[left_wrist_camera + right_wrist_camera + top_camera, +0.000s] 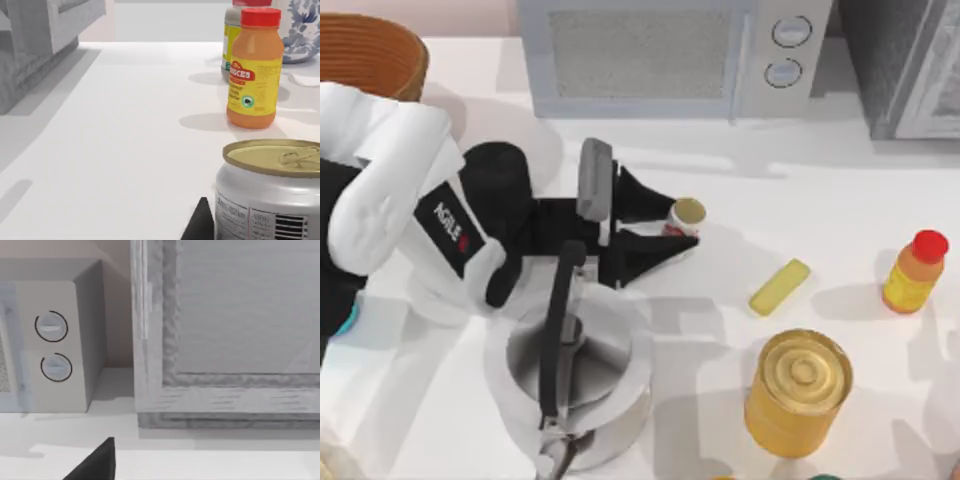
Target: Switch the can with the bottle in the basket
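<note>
The can (687,215) stands upright on the white table near its middle, in front of the microwave. It is white with a red label and a dull gold top. My left gripper (683,222) reaches in from the left and is shut on the can, one black finger on each side. In the left wrist view the can (270,192) is close, with one fingertip (200,222) against its side. The bottle (915,272), yellow-orange with a red cap, stands at the table's right edge and also appears beyond the can (254,70). The basket (365,55) sits at the far left corner. Part of my right gripper (95,465) faces the grey cabinet.
A microwave (650,55) and a grey cabinet (910,60) line the back. A flat yellow bar (779,286) and a large gold tin (798,390) lie right of centre. A white pot with a black handle (570,385) sits under my left arm. A blue-white vase (300,30) stands behind the bottle.
</note>
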